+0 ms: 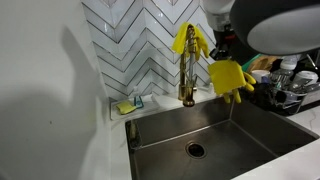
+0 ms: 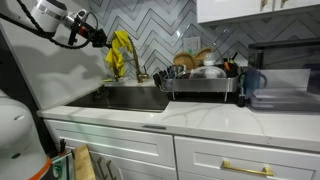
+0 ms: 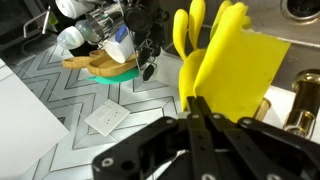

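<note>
Two gloves: both are yellow. In an exterior view the draped glove (image 1: 189,41) hangs over the top of the faucet (image 1: 188,78). The held glove (image 1: 232,79) hangs to its right and lower, above the sink (image 1: 250,140).
Tray (image 1: 128,105): it sits far left at the counter corner with what looks like a sponge in it, well apart from your gripper (image 3: 197,103).
Fingers (image 3: 203,128): in the wrist view they are pressed together and pinch an edge of the held glove.
Rack (image 1: 290,90): it stands far right, loaded with dishes, near the held glove but apart from it.
Done, as it looks: one glove is settled on the faucet, and you have the second firmly in your grip, lifted off every surface.
Left, as it looks: the held glove rests on nothing and your pinch has not let go.
Hidden: the arm's blurred body covers most of your gripper in the exterior view nearest the sink. In the farther exterior view the two gloves merge into one yellow shape. You cannot tell whether the held glove brushes the faucet. The wrist view cuts the faucet off at its right edge, and only part of the sink shows there.
</note>
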Controlling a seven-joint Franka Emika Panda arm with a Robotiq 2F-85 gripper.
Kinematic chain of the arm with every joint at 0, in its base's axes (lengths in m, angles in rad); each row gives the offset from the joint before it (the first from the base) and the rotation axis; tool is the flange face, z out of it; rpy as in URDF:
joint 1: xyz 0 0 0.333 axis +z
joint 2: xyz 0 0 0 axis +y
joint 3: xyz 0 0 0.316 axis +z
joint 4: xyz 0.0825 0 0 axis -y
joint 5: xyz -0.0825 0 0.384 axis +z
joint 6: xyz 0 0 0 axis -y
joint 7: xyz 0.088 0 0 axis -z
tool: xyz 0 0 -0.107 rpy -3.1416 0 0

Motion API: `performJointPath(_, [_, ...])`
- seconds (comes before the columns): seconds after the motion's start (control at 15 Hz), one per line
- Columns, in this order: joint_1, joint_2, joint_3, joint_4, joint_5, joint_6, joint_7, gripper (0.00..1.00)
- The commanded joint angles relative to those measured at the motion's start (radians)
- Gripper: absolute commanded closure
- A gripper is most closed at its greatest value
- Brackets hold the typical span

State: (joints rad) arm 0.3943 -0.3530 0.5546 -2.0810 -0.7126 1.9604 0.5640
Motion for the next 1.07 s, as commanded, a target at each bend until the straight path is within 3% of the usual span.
performJointPath(0.0, [-0.033, -0.031, 0.029, 0.065, -0.037, -0.058, 0.008, 1.0])
performJointPath(0.67, [-0.118, 0.02, 0.116, 0.271, -0.299, -0.054, 0.147, 1.0])
performJointPath(1.0, [-0.123, 0.099, 0.165, 0.349, -0.441, -0.063, 0.272, 1.0])
